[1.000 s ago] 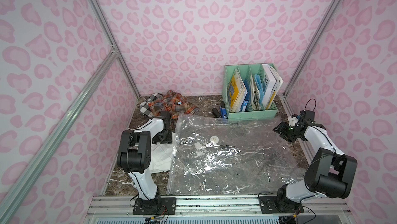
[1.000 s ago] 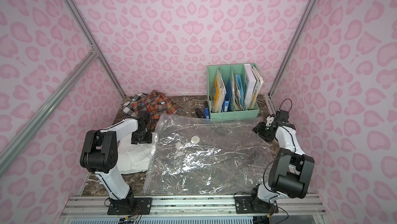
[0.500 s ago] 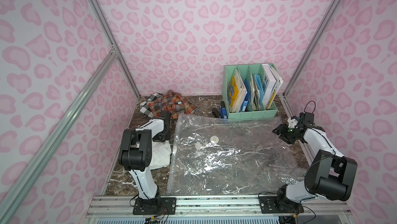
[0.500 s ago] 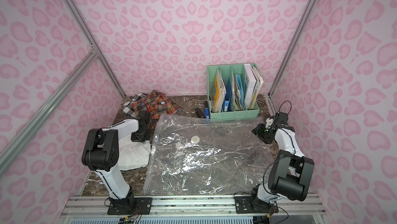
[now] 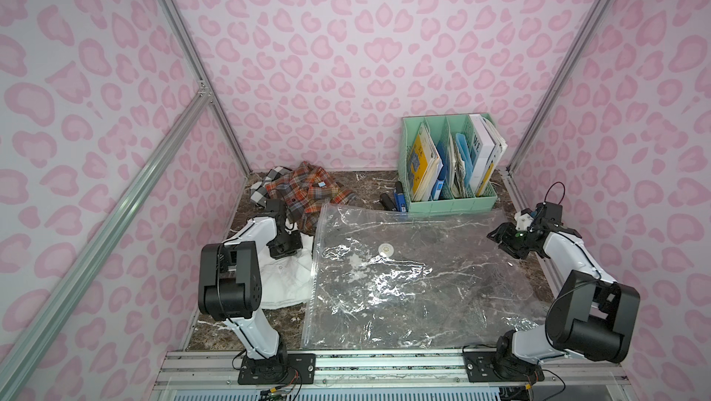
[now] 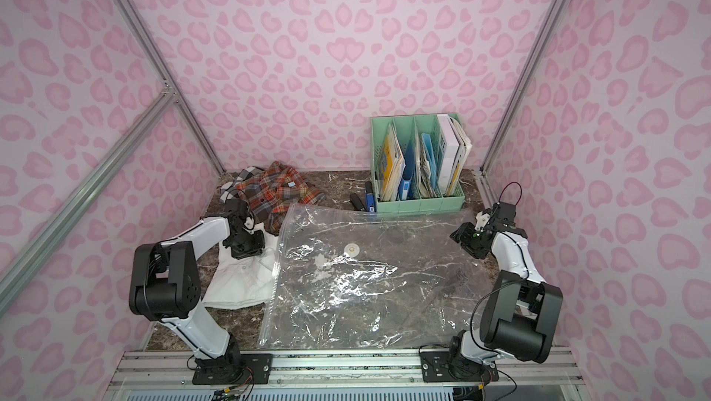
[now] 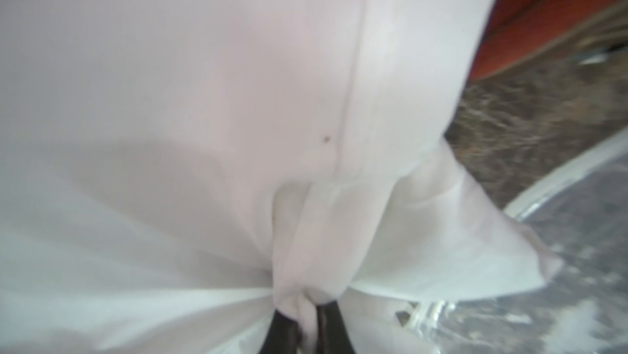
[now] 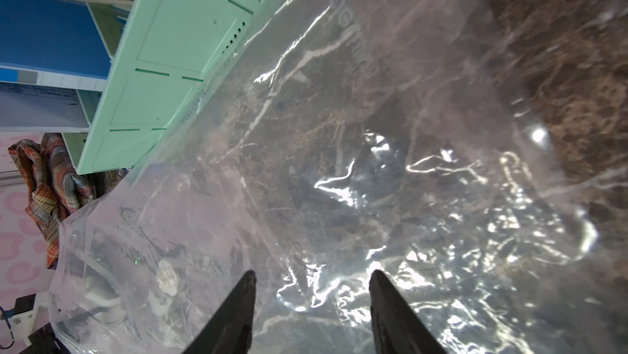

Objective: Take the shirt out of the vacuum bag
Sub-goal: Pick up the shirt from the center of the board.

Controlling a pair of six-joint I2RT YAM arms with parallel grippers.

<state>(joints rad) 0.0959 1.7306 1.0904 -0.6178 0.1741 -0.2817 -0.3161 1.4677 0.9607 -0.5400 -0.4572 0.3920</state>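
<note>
Shirt (image 5: pixel 286 283) (image 6: pixel 238 283) first: white and rumpled, it lies on the dark marble table (image 5: pixel 365 187) along the left edge of the vacuum bag (image 5: pixel 415 283) (image 6: pixel 365 283). It touches that edge, and we cannot tell whether any hem sits inside the mouth. The left gripper (image 5: pixel 286 251) (image 6: pixel 246 245) is down on the shirt's far end. In the left wrist view the gripper (image 7: pixel 309 311) is pinched tight on a bunched fold of the white cloth (image 7: pixel 204 97).

The bag is clear and crinkly, lies flat across the middle of the table and throws bright glare. Its small white round valve (image 5: pixel 386 250) (image 6: pixel 352 249) sits on the face towards the far left. We see faint print on the plastic in the right wrist view, too pale to read.

Over the bag's far right corner hangs the right gripper (image 5: pixel 500 235) (image 6: pixel 461 235) (image 8: pixel 311 276), its black fingers (image 8: pixel 238 311) well apart above the film.

Behind the bag stands a mint-green file organiser (image 5: pixel 450 203) with a yellow-and-blue booklet, blue folders and papers. Its white book (image 5: pixel 483 149) seems to carry the letters "WE". Just beside the organiser are a black item (image 5: pixel 386 201) and a blue one (image 5: pixel 400 199), their labels too small to read. In the far left corner a plaid shirt (image 5: pixel 307 193) is heaped against a black-and-white checked cloth (image 5: pixel 261 191).
</note>
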